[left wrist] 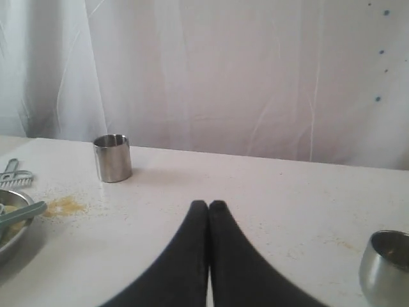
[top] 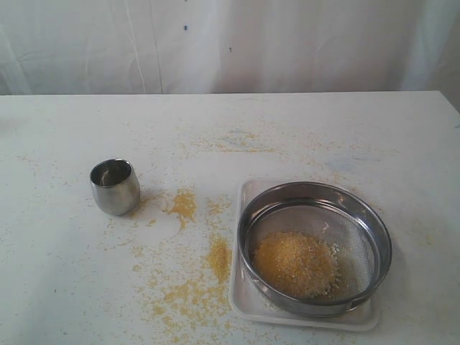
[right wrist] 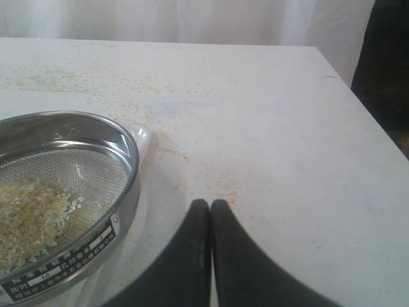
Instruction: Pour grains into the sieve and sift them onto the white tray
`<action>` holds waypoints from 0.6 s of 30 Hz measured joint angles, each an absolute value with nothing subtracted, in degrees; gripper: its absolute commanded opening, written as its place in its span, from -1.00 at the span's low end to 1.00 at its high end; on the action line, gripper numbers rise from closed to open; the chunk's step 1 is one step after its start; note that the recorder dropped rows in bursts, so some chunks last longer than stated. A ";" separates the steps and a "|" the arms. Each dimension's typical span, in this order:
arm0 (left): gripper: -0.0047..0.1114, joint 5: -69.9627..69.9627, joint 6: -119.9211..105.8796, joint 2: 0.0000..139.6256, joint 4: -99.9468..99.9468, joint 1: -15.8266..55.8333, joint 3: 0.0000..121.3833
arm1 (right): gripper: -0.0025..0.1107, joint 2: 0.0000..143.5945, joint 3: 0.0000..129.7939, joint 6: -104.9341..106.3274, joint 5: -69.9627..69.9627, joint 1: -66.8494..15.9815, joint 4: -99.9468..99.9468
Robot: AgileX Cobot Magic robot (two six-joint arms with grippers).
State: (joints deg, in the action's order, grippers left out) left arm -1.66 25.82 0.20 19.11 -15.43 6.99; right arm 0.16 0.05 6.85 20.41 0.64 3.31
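The sieve (top: 309, 192), a wide steel ring with mesh bottom, sits on the white tray (top: 243, 296) at the front right of the table. A heap of yellow grains (top: 295, 264) lies on its mesh. In the right wrist view my right gripper (right wrist: 210, 203) is shut and empty, just beside the sieve (right wrist: 130, 167) with its grains (right wrist: 29, 217) and a tray corner (right wrist: 142, 138). My left gripper (left wrist: 209, 204) is shut and empty over bare table. Neither gripper shows in the exterior view.
A small rounded steel cup (top: 115, 187) stands left of the tray, also the cup (left wrist: 385, 268) in the left wrist view. Spilled meal (top: 215, 262) dusts the table between them. A straight-sided steel cup (left wrist: 112, 157) and a bowl (left wrist: 9, 231) lie beyond the left gripper. The table edge (right wrist: 361, 102) runs near the right gripper.
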 measured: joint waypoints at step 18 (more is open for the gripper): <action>-0.92 21.80 16.06 0.20 6.89 -14.47 6.99 | -0.96 0.16 0.05 6.85 20.41 0.64 3.31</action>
State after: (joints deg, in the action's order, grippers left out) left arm 21.80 16.06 0.20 6.89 -14.47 6.99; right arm 0.16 0.05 6.85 20.41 0.64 3.31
